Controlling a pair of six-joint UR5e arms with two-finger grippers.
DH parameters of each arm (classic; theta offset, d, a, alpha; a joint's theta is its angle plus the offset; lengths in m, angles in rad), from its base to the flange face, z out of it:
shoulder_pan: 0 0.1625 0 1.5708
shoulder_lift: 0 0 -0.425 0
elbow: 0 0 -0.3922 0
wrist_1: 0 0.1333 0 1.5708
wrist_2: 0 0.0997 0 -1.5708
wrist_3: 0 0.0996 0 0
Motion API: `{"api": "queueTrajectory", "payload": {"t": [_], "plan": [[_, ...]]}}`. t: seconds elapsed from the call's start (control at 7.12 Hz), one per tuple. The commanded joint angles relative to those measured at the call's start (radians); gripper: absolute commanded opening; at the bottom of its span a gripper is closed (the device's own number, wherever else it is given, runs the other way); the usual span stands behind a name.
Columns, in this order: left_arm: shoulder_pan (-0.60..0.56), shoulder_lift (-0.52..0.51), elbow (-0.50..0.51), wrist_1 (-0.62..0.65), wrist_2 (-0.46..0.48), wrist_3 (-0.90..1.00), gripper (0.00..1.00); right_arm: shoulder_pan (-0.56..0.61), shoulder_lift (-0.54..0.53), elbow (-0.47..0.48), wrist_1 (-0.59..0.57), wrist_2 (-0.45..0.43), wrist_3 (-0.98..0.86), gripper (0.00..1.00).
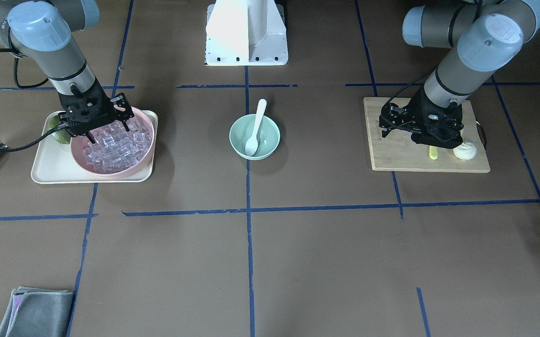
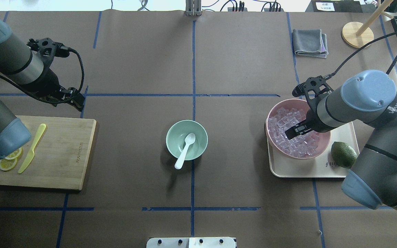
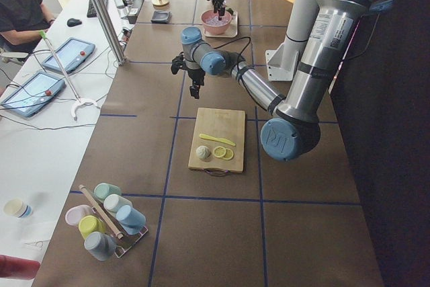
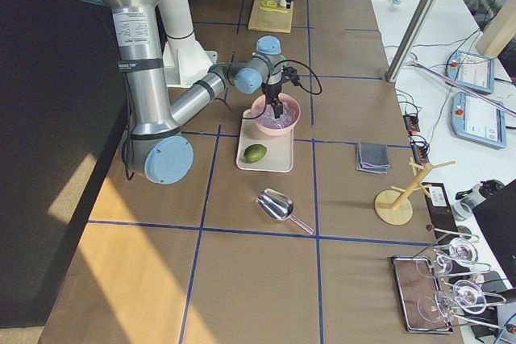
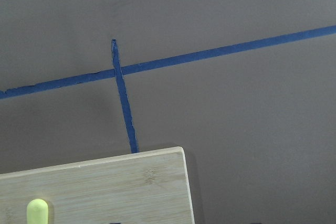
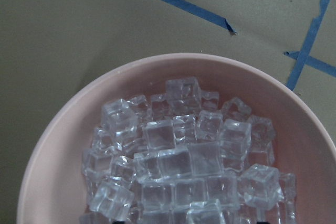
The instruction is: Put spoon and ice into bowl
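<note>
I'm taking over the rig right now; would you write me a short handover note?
Right gripper: jaws open, lowering toward the ice in the pink bowl; no cube visibly gripped.
Left gripper: hovers by the cutting board's far corner; the jaws are open.
Done: the spoon lies in the mint-green bowl, handle over the rim.
Left: no ice in that bowl yet; grip cubes and carry them over.
</note>
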Motion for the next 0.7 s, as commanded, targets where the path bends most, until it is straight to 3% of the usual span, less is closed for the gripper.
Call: {"api": "queueTrajectory", "payload": {"t": [0.0, 0.56], "plan": [[0.0, 0.0, -0.002, 0.0, -0.001, 0.0, 0.87, -0.006, -0.001, -0.012, 0.0, -0.009, -0.001, 0.81], [0.0, 0.0, -0.004, -0.002, 0.0, 0.0, 0.87, -0.011, 0.003, -0.018, 0.002, -0.059, -0.027, 0.77]]}}
